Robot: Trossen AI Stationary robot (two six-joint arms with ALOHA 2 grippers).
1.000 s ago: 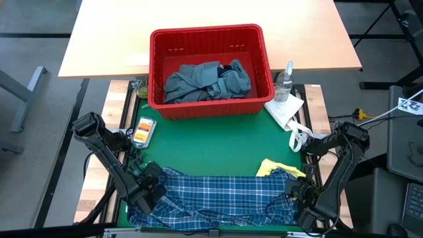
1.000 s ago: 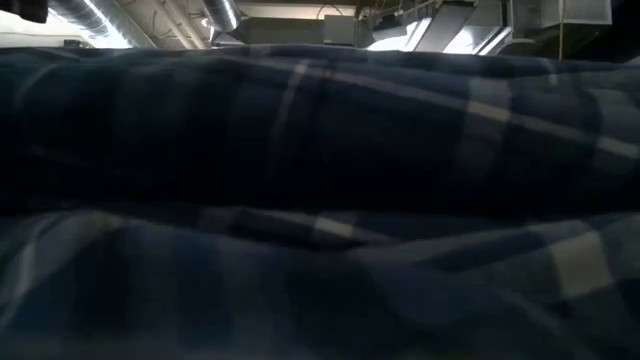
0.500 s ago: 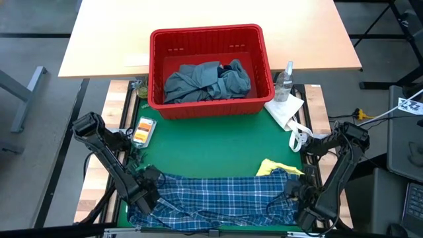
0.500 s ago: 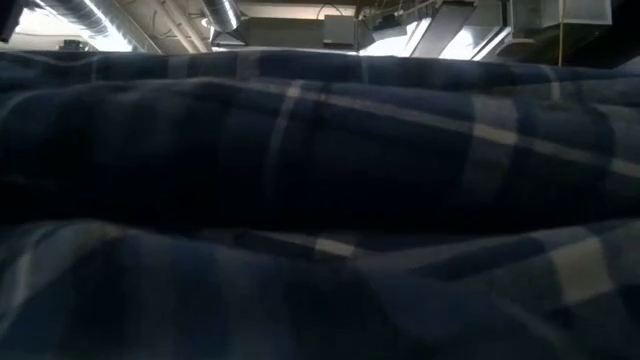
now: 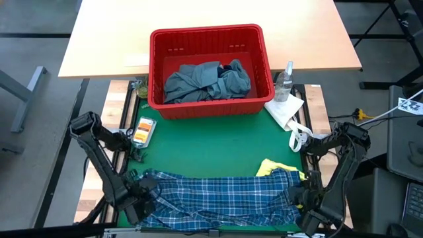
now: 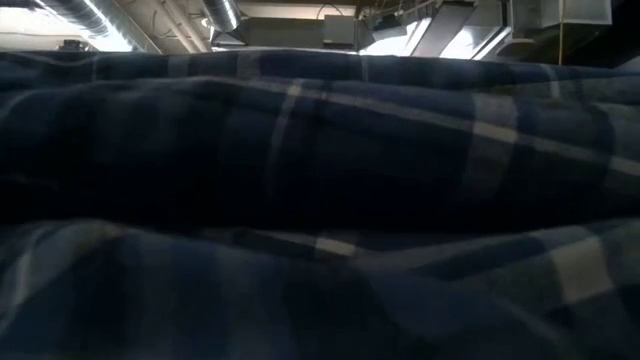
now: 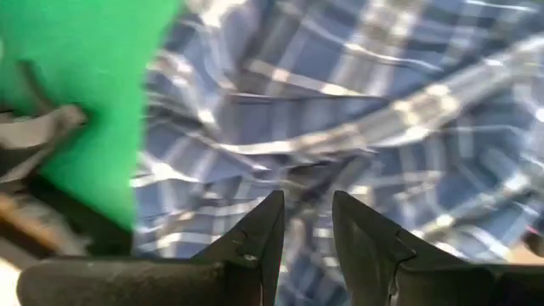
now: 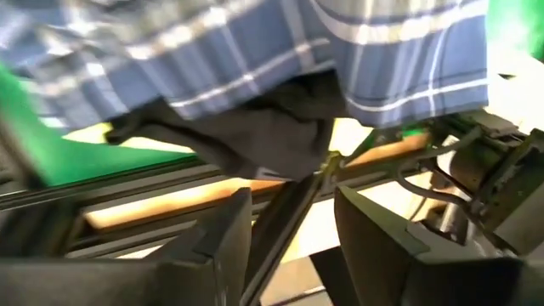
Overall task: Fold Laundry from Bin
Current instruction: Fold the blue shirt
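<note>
The blue-white plaid shirt (image 5: pixel 221 195) lies spread along the near edge of the green mat (image 5: pixel 211 142) and fills the low view (image 6: pixel 320 200). A small yellow garment (image 5: pixel 272 166) peeks out from under its far right corner. Farther back, the red bin (image 5: pixel 208 31) holds a grey-blue garment (image 5: pixel 205 80) and a dark navy one (image 5: pixel 236 66). My left gripper (image 7: pixel 306 212) hovers open above the shirt's left end (image 7: pixel 340 110). My right gripper (image 8: pixel 291 204) stands open at the shirt's right end (image 8: pixel 255 59), over the table's frame.
Right of the bin are a clear spray bottle (image 5: pixel 285 82) and a white paper towel (image 5: pixel 285 109), with a white object (image 5: pixel 299 140) nearer. An orange-yellow packet (image 5: pixel 143 130) lies at the mat's left edge. The mat is bare between bin and shirt.
My left gripper has shifted a little nearer, still over the shirt's left end. My right gripper has risen a little at the shirt's right end. The shirt still lies in folds on the mat.
</note>
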